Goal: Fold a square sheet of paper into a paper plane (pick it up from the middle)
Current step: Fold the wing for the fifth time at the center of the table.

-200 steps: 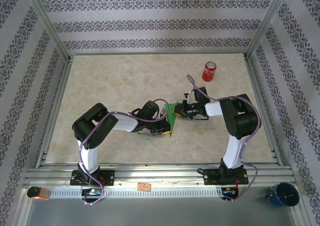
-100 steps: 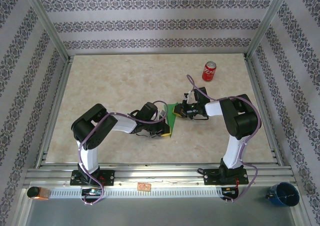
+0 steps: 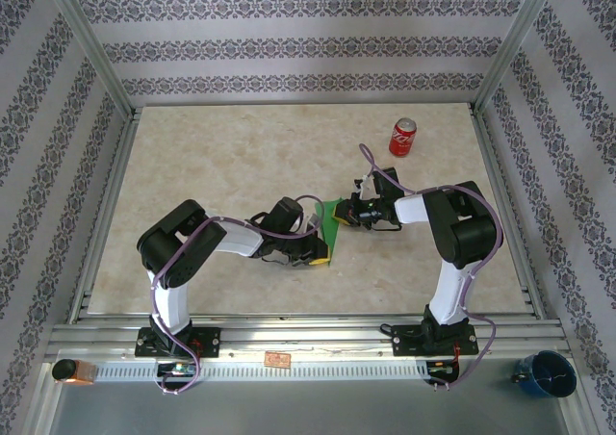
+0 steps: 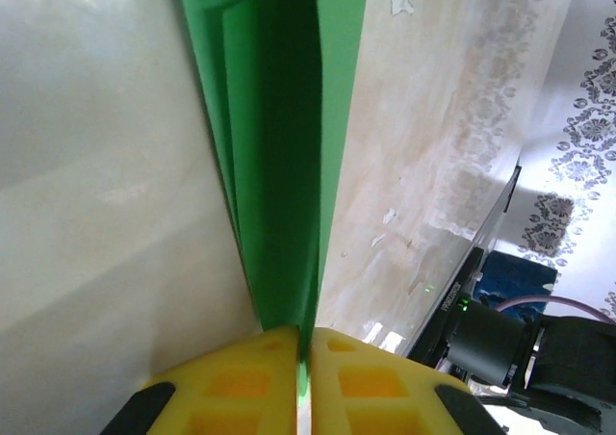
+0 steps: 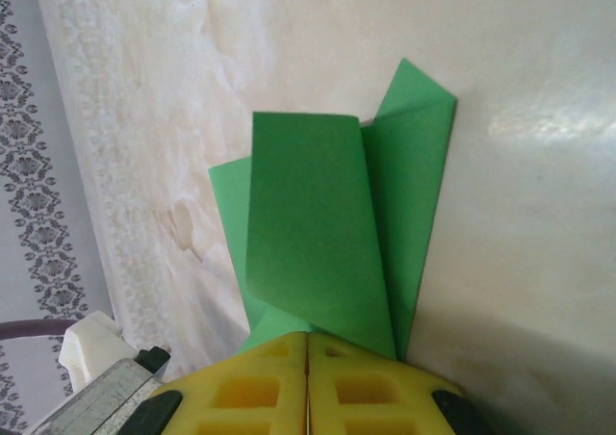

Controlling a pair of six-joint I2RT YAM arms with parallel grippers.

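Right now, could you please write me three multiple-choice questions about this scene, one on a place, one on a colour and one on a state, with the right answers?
1. Where on the table is the red soda can?
A) in the far right part
B) at the near left corner
C) between the two arm bases

2. What colour is the folded paper?
A) white
B) green
C) blue

3. In what state is the left gripper?
A) wide open above the table
B) shut on the folded paper
C) shut on the can

Answers:
1 A: the top view shows the can at the far right, apart from both arms.
2 B: both wrist views show bright green layers.
3 B: its jaws meet with the paper's edge pinched between them; the right gripper pinches the paper too.
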